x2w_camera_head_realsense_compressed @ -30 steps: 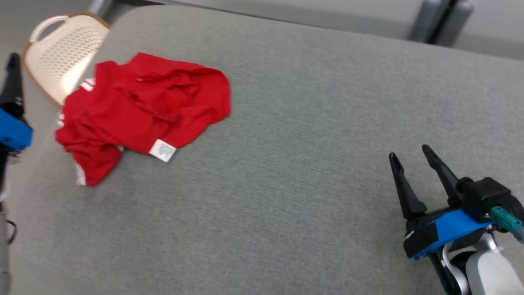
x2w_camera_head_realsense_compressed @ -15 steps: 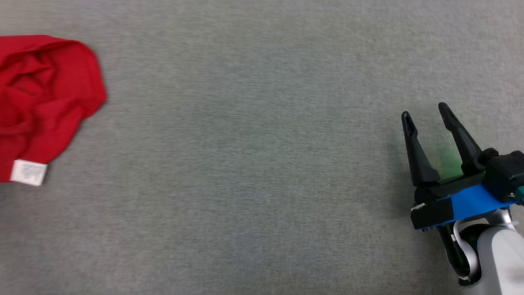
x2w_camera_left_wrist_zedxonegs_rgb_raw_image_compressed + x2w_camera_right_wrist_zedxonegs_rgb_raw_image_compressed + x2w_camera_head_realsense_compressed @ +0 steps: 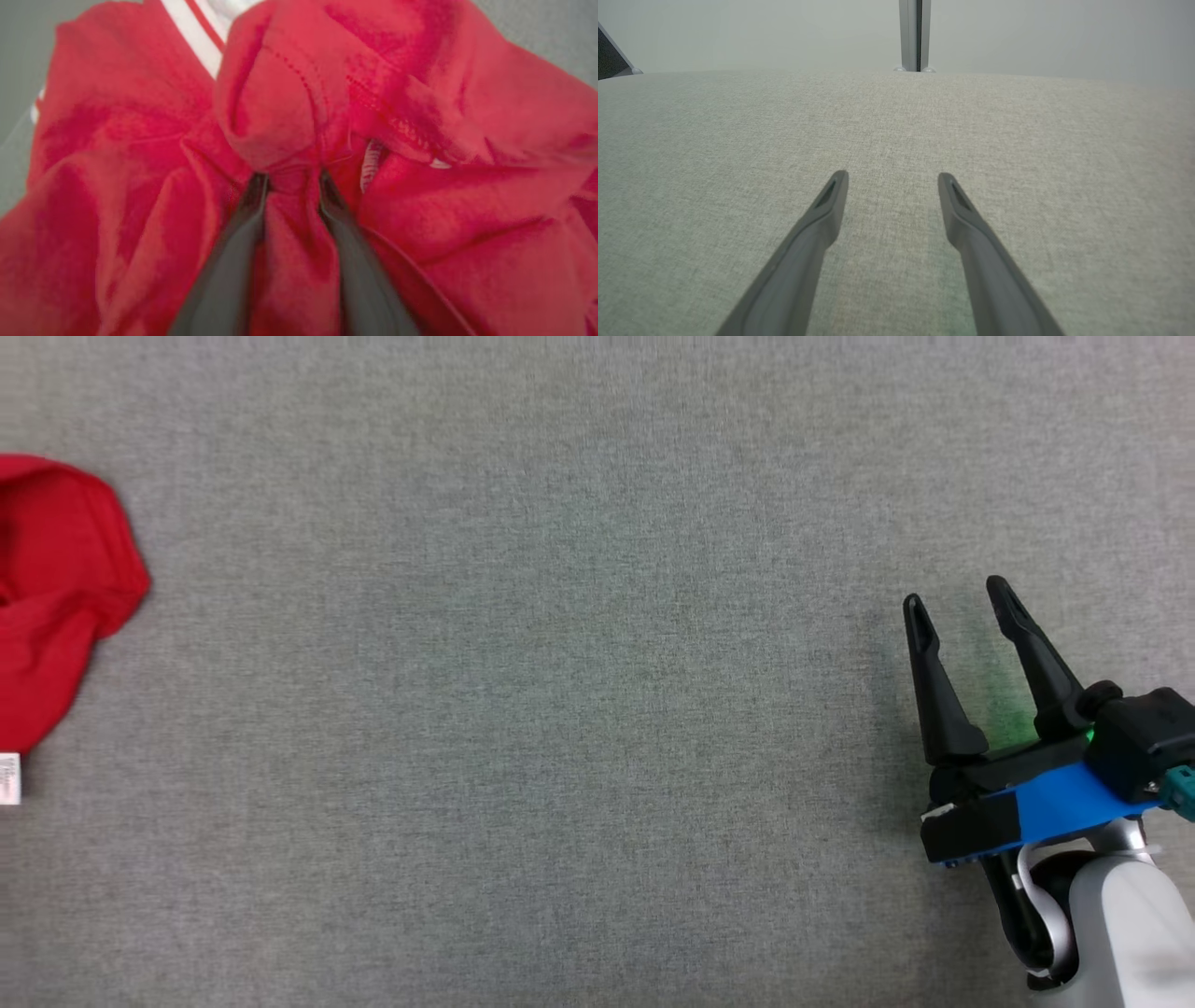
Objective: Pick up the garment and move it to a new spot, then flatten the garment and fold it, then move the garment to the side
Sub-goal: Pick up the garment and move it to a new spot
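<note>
The left gripper (image 3: 292,177) has reached the one red garment (image 3: 420,116), astride a fold, grip unclear; right gripper (image 3: 956,594) spread wide.

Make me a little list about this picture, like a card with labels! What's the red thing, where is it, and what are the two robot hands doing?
garment: red, crumpled, white stripes, lying on the grey surface
left gripper: tips buried in the garment, a fold between its fingers; grip not clear
right gripper: open, empty, over the bare grey surface
tag: white, at the garment's edge
</note>
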### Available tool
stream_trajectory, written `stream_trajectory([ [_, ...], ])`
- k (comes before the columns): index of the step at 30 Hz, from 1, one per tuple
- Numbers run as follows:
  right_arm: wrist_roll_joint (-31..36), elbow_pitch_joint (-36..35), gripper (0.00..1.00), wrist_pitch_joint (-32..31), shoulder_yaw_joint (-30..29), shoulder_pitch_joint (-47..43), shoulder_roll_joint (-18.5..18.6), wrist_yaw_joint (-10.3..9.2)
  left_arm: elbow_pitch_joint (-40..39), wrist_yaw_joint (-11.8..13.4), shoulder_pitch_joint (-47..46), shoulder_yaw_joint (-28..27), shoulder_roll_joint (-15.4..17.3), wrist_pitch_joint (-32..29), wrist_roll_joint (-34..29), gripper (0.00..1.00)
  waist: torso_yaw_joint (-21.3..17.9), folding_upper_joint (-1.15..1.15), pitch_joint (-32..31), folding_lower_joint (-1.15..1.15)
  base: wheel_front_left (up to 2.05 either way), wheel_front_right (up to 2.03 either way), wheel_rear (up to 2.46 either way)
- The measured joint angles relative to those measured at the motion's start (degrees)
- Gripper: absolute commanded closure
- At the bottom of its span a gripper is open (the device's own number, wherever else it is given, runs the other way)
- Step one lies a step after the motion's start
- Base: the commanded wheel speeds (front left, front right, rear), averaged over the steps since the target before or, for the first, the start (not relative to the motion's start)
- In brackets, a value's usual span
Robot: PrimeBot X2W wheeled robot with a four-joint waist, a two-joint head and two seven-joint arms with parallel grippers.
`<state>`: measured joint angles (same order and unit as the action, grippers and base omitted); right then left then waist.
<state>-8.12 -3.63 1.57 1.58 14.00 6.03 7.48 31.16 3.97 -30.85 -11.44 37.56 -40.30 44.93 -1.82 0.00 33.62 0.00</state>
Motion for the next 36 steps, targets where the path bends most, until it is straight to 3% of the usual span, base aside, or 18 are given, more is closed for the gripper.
stream_trajectory([
  [8, -0.12, 2.91, 0.00, 0.32, 0.33, -1.13, -0.20, 0.00, -3.01, -3.20, 3.77, 3.15, -2.91, 1.92, -1.04, 1.00, 0.99, 0.00, -7.03, 0.01, 0.00, 0.00, 0.00],
  [15, 0.11, 5.21, 0.00, 2.08, -0.12, -4.32, -0.42, 0.00, -12.85, -5.88, 0.15, 7.35, -2.63, 3.65, -4.07, 1.00, 2.07, 0.00, -15.58, 0.00, 0.00, 0.00, 0.00],
  [22, 0.36, 7.92, 0.00, 3.79, -0.45, -7.93, -1.11, 0.00, -22.43, -5.80, -4.14, 13.37, -7.39, 3.67, -6.13, 1.00, 2.51, 0.00, -23.22, -0.01, 0.00, 0.00, 0.00],
  [27, 0.34, 9.00, 0.00, 3.71, 0.22, -8.94, -1.48, 0.00, -28.09, -5.63, -7.68, 18.60, -13.26, 3.59, -6.53, 1.00, 1.55, 0.00, -26.58, -0.02, 0.00, 0.00, 0.00],
  [36, -1.04, 9.85, 0.00, 3.50, 1.78, -8.76, -2.18, 0.00, -29.06, -7.68, -14.73, 27.29, -23.37, 5.26, -6.06, 1.00, -3.12, 0.00, -27.91, -0.01, 0.00, 0.00, 0.00],
])
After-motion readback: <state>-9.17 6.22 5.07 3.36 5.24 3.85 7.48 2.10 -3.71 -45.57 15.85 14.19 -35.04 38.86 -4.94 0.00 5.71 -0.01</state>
